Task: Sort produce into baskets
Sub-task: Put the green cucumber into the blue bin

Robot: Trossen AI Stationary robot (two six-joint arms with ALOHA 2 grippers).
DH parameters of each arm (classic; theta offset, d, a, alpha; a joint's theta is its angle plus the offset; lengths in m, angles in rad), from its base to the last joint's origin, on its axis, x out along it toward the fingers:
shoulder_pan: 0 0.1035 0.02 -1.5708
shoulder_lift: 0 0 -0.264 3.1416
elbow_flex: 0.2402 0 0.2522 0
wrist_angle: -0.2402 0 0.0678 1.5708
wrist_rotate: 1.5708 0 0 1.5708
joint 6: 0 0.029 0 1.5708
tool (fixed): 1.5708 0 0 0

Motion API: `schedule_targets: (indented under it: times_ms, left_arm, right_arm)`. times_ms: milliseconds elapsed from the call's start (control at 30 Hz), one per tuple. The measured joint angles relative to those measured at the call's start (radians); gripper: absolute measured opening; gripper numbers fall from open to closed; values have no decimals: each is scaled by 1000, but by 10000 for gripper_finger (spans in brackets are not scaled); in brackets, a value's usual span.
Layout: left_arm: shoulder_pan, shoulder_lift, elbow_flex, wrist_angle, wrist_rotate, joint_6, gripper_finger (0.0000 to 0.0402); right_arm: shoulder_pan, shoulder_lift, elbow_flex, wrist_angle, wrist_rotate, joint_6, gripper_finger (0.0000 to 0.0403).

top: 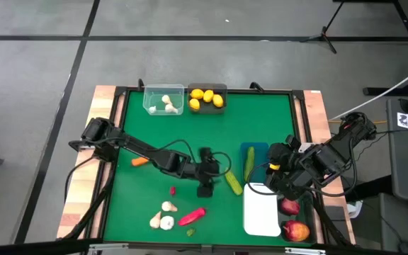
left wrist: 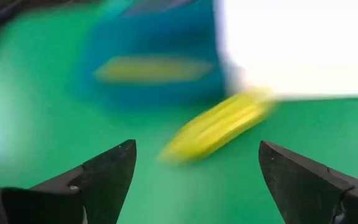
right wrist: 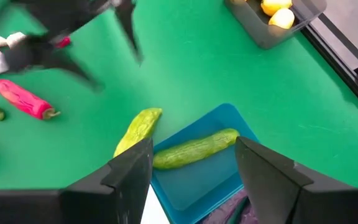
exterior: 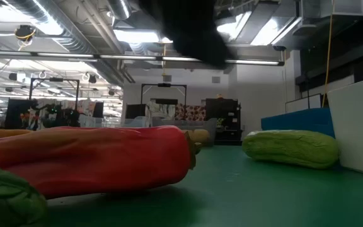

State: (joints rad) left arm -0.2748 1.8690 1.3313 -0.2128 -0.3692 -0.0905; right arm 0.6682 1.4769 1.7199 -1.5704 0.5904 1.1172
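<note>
The green table (top: pixel 190 134) shows a job partly finished: lemons (top: pixel 206 98) and one cucumber (top: pixel 249 161) sit in baskets. Beside the blue basket (top: pixel 259 152), a second cucumber (top: pixel 232 182) waits; the left gripper (top: pixel 205 185) hovers near with fingers released. The right gripper (right wrist: pixel 191 180) holds nothing.
</note>
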Motion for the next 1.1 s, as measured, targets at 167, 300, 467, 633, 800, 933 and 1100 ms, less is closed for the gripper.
schedule_targets:
  times_ms: [167, 300, 467, 633, 800, 933, 1100]
  left_arm:
    - [31, 47, -1, 182, 256, 248, 335]
    - [68, 92, -1, 227, 364, 346, 335]
    - [111, 171, -1, 274, 459, 417, 335]
    - [160, 216, -1, 286, 494, 432, 335]
    - [199, 239, -1, 351, 586, 436, 335]
    - [216, 271, 0, 384, 648, 438, 335]
    - [217, 302, 0, 386, 660, 462, 335]
  right_arm:
    - [0, 0, 0, -1, -10, 0, 230]
    - [0, 0, 0, -1, -19, 0, 230]
    - [0, 0, 0, 0, -18, -26, 230]
    - [0, 0, 0, -1, -17, -27, 230]
    - [0, 0, 0, -1, -15, -53, 230]
    - [0, 0, 0, 0, -14, -62, 230]
    - [0, 0, 0, -1, -15, -71, 230]
